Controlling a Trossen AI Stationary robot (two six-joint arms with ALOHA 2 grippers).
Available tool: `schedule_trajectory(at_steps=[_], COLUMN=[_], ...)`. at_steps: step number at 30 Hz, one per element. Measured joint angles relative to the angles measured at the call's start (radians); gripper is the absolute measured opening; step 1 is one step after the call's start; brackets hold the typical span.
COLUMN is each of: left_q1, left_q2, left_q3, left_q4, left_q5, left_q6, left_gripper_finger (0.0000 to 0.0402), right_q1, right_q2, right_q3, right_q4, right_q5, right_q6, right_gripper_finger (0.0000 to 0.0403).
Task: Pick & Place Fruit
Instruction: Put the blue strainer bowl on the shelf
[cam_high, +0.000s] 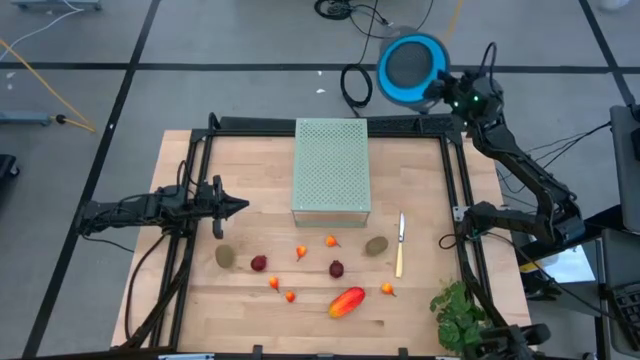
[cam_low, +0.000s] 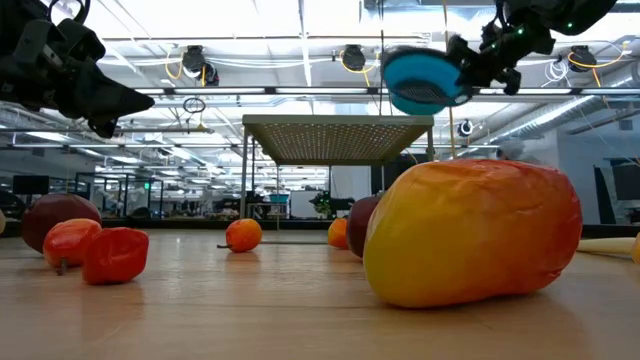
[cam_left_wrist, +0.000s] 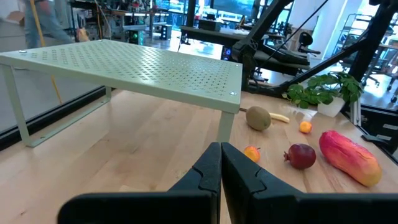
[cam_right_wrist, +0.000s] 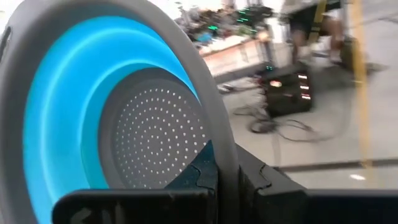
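Beside shut left gripper (cam_high: 240, 208), fruit (cam_high: 346, 301).

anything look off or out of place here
Yes: the blue colander isn't on the table. The right pincer is shut on its rim, holding it in the air beyond the far edge, tilted on its side. The fruit lies loose on the wood.
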Motion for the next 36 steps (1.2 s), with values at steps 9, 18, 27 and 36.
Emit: schedule_trajectory(at_steps=[9, 18, 27, 36], left_q1=[0.0, 0.0, 0.0, 0.0], left_q2=[0.0, 0.0, 0.0, 0.0], left_q3=[0.0, 0.0, 0.0, 0.0], left_q4=[0.0, 0.0, 0.0, 0.0], left_q5=[-0.001, -0.001, -0.001, -0.001], left_q6=[0.0, 0.0, 0.0, 0.0], left_gripper_finger=[0.001, 0.001, 0.001, 0.001], right_q1=[0.0, 0.0, 0.0, 0.0], right_q2=[0.0, 0.001, 0.002, 0.002], right_q3=[0.0, 0.0, 0.0, 0.0], right_q4=[0.12, 0.204, 0.204, 0.203], right_q5=[-0.206, -0.432, -0.642, -0.838], right_q6=[0.021, 0.101, 0.241, 0.399], right_gripper_finger=[0.0007, 0.0008, 0.0005, 0.0005])
